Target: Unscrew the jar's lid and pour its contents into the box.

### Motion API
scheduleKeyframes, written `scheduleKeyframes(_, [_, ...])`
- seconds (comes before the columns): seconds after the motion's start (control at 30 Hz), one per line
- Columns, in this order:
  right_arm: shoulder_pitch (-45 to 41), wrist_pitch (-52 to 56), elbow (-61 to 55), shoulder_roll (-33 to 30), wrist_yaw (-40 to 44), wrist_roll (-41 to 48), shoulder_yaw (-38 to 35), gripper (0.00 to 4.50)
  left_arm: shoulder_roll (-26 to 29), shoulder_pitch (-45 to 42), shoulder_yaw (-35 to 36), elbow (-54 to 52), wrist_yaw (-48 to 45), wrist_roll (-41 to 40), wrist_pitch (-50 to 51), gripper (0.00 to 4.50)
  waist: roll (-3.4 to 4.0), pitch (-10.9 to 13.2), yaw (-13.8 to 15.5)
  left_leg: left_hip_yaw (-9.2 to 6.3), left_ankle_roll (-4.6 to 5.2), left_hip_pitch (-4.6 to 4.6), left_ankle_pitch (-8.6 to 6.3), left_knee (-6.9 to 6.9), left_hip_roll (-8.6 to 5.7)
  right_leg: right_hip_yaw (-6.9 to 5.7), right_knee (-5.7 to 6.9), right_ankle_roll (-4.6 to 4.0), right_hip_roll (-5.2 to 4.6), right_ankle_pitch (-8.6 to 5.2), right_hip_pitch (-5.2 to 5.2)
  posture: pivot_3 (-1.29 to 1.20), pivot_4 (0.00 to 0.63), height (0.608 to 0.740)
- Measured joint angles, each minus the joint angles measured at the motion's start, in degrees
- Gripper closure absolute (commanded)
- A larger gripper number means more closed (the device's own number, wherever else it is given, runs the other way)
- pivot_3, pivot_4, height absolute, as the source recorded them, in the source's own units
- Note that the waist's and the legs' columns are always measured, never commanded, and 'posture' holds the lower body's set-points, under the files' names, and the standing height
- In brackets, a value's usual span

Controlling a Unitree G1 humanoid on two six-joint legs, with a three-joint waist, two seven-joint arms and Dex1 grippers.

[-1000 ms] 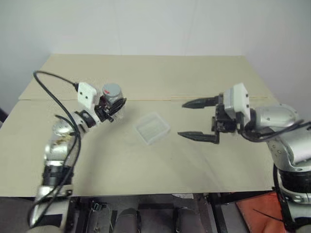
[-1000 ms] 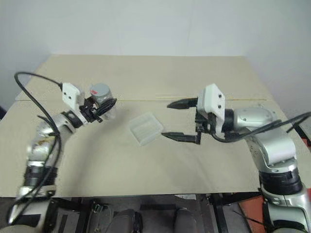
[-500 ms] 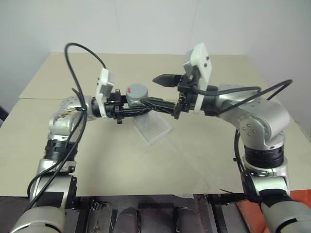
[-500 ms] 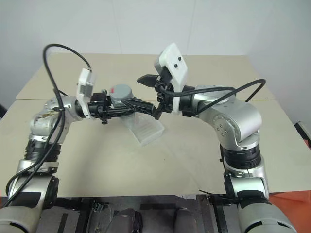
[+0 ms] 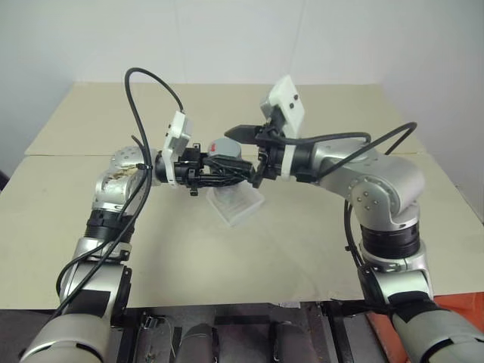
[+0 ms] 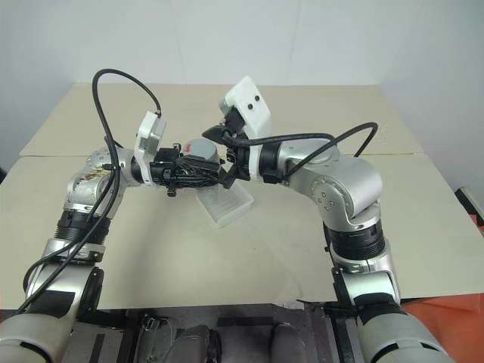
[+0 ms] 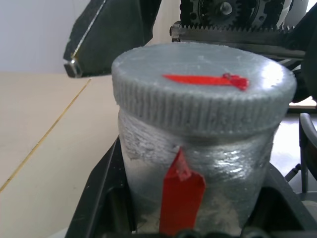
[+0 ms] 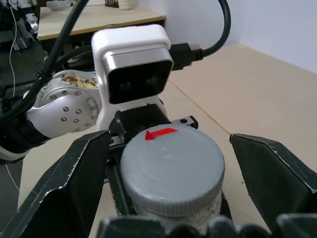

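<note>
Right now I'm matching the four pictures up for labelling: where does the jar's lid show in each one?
Left eye view: lid near centre, above the box.
Right eye view: lid left of centre, above the box.
Left wrist view: lid across the middle, capping the jar.
Right wrist view: lid low centre, between the open right gripper's fingers.
Shared landmark: the red mark on the lid.

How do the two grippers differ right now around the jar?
The left gripper is shut on the jar, clamping its body; the right gripper is open, its fingers standing apart on either side of the lid without touching it. The left gripper holds a load; the right gripper holds nothing. Both are raised above the box, facing each other.
</note>
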Motion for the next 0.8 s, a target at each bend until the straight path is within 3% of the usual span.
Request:
scheduleKeyframes(0.13, [0.0,-0.1,0.7,0.1,0.1,0.0,0.0,0.00,0.0,0.0,0.0,0.0,-0.3,0.1,0.0,2.56,0.00,0.0,-0.1,0.00,0.00,0.00,0.00,-0.01,0.00,0.00,0.00,0.00,0.00,0.00,0.00,0.00,0.150,0.740])
scheduleKeyframes(0.37, [0.0,-0.1,0.8,0.2,1.3,0.1,0.4,1.73,0.2,0.4,0.1,-0.6,-0.3,0.3,0.3,2.56,0.00,0.0,-0.2,-0.01,0.01,-0.01,-0.01,-0.01,0.01,0.00,0.00,0.00,0.00,0.00,-0.01,0.00,0.150,0.740])
scheduleKeyframes(0.63, [0.2,-1.0,0.8,-0.4,4.8,0.3,1.0,1.73,1.0,1.5,0.1,-2.5,-1.8,0.2,0.9,2.56,0.00,0.0,-0.2,-0.01,0.02,-0.02,-0.01,0.00,0.01,0.00,-0.01,0.00,0.00,0.00,-0.01,0.00,0.150,0.740])
scheduleKeyframes(0.8, [0.3,-10.3,6.1,-3.9,23.6,1.5,2.4,1.73,4.4,1.5,-4.4,-6.2,-7.9,-4.5,-0.2,2.56,0.01,0.0,-0.3,-0.01,0.07,-0.01,-0.04,-0.01,0.01,0.02,-0.06,0.01,0.00,0.00,0.00,0.00,0.150,0.740])
